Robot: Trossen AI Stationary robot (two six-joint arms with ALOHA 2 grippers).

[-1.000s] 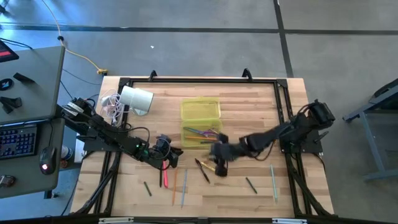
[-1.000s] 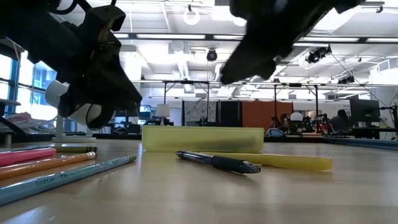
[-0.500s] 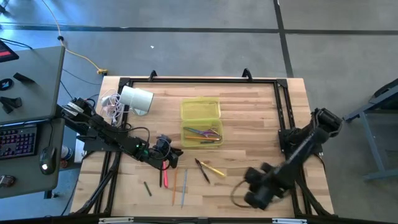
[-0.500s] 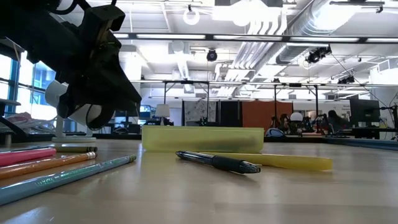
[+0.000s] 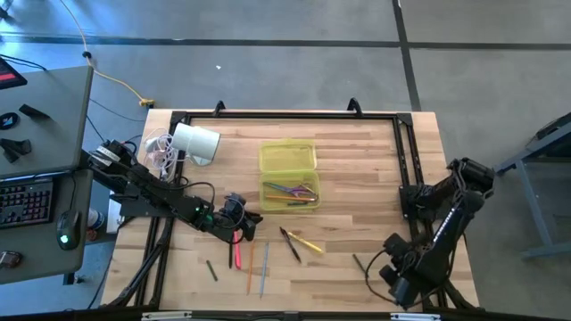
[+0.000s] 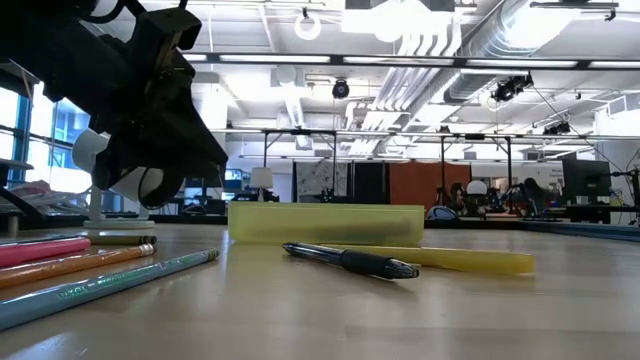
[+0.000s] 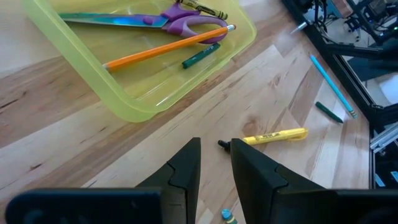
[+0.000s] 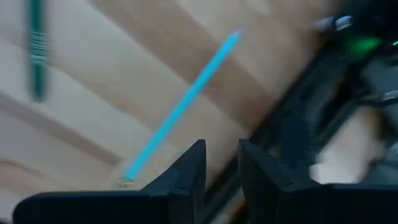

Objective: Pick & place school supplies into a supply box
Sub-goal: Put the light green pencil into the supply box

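Overhead, the translucent yellow-green supply box [image 5: 288, 173] sits at mid-table, holding purple-handled scissors [image 7: 163, 16], an orange pencil [image 7: 166, 48] and a green crayon [image 7: 200, 55]. The left gripper [image 5: 239, 222] hangs near the table's front left, beside the pink pen [image 5: 234, 253] and over loose pencils [image 5: 257, 267] — its fingers [image 7: 186, 167] stand slightly parted, pinching nothing. A yellow highlighter [image 7: 273, 135] and black pen [image 5: 290, 242] lie in front of the box. The right gripper [image 5: 399, 283] is at the front right corner — narrowly parted, empty — above a light blue pencil [image 8: 181, 104] and a green one [image 8: 37, 48]. A white cylinder [image 5: 194, 143] lies at the back left.
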